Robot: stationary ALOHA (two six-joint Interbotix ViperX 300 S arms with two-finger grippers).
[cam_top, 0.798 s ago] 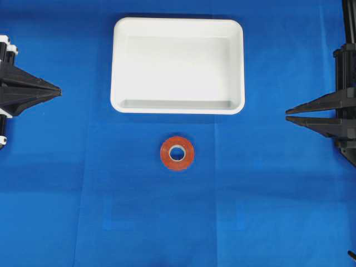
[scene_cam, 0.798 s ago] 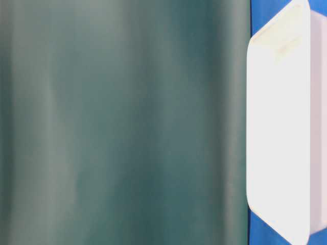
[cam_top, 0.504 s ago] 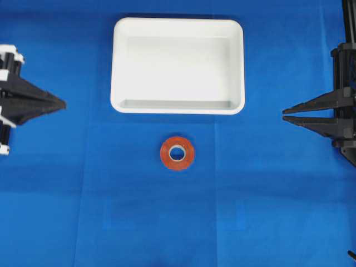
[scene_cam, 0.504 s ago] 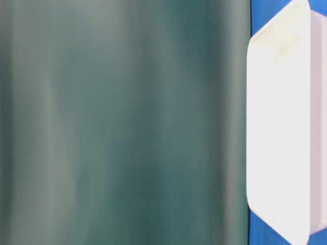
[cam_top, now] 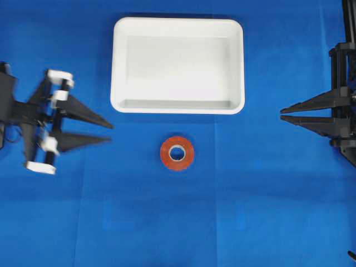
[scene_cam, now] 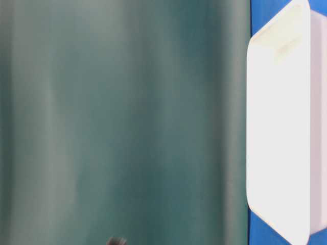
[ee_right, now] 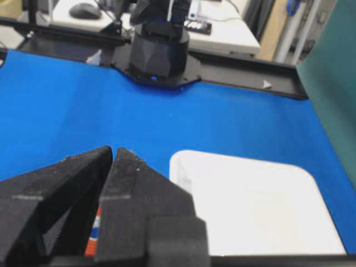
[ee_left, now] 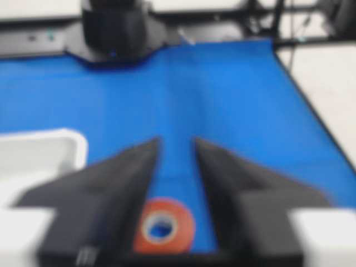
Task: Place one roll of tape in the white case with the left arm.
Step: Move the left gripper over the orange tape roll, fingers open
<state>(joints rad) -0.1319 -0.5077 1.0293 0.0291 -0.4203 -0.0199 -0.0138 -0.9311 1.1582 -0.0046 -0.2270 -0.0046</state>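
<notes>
Overhead view: left gripper (cam_top: 110, 133) sits at the left of the bench (cam_top: 167, 222), jaws spread apart with a clear wedge of blue between the two pointed black fingers (cam_top: 83, 111); nothing held, nothing touched. White mounts behind the fingers. The roll of tape (cam_top: 177, 153) lies flat on the blue cloth, near the fingertips but apart from them, and just below the near rim of the white case (cam_top: 117, 55) without touching it. Roll: small red-orange ring, pale inner core, round hole. Case: shallow rectangular tray, rounded corners, raised rim, smooth white plastic. Right gripper (cam_top: 282, 114) rests at the right edge, all black, tips close with only a narrow gap showing; holds nothing.

Table-level view: mostly a dark green backdrop (scene_cam: 122, 122); the white case (scene_cam: 278, 127) shows at the right edge as a glossy white wall. A small dark smudge at the bottom edge, too blurred to identify.

Left wrist view: blurred. Both fingers (ee_left: 111, 183) frame the roll of tape (ee_left: 164, 227), which lies between and beyond them on the cloth; contact does not appear to be made. Corner of the white case (ee_left: 61, 139) at left.

Right wrist view: black jaws nearly together, empty. A sliver of the roll of tape (ee_right: 94, 236) shows behind them; white case (ee_right: 311, 178) to the right.
</notes>
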